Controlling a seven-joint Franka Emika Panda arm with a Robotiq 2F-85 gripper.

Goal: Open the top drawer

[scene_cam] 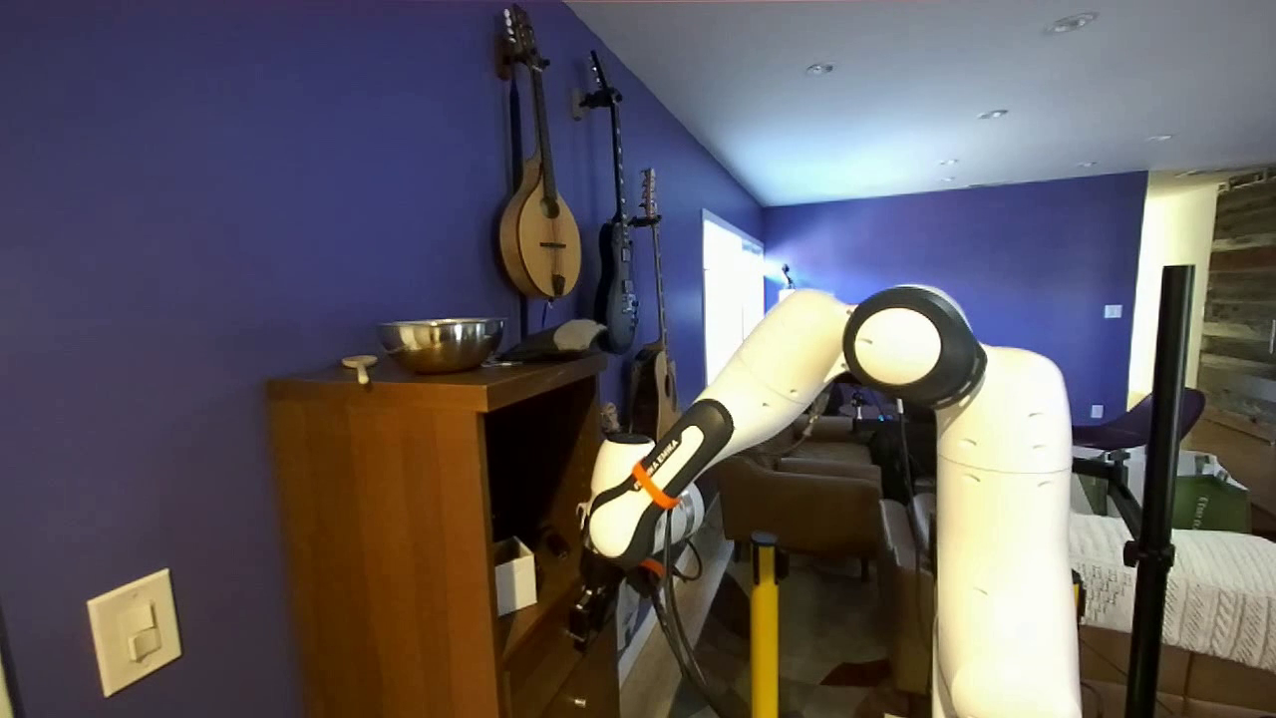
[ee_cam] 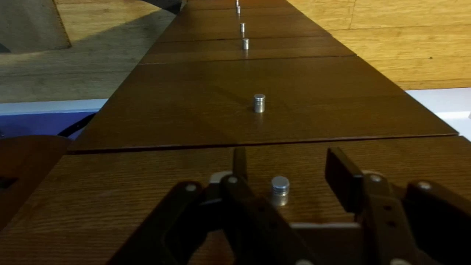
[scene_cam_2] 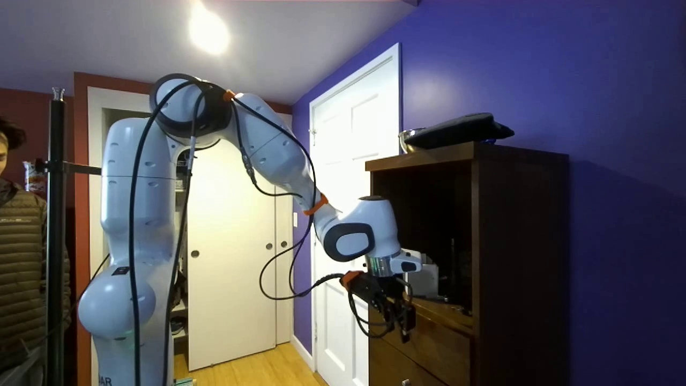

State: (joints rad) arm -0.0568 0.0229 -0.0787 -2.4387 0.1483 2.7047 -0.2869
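Note:
The top drawer shows as a wide brown front nearest the camera in the wrist view (ee_cam: 121, 184). It also shows below the cubby in both exterior views (scene_cam: 543, 648) (scene_cam_2: 442, 346). Its front looks shut, roughly level with the front below. A small silver knob (ee_cam: 280, 190) stands out from it. My gripper (ee_cam: 289, 173) is open, with one black finger on each side of the knob in the wrist view. Neither finger appears to touch the knob. In both exterior views the gripper (scene_cam: 588, 613) (scene_cam_2: 403, 321) is close in front of the drawer. The pale box sides show in the cubby.
The brown cabinet (scene_cam: 379, 548) (scene_cam_2: 520, 257) has an open cubby above the drawer, with a white box (scene_cam: 514, 578) (scene_cam_2: 423, 281) inside. A metal bowl (scene_cam: 444, 346) and a dark bag (scene_cam_2: 461, 131) lie on top. Lower drawers with silver knobs (ee_cam: 259, 103) continue below. A yellow post (scene_cam: 765, 628) stands nearby.

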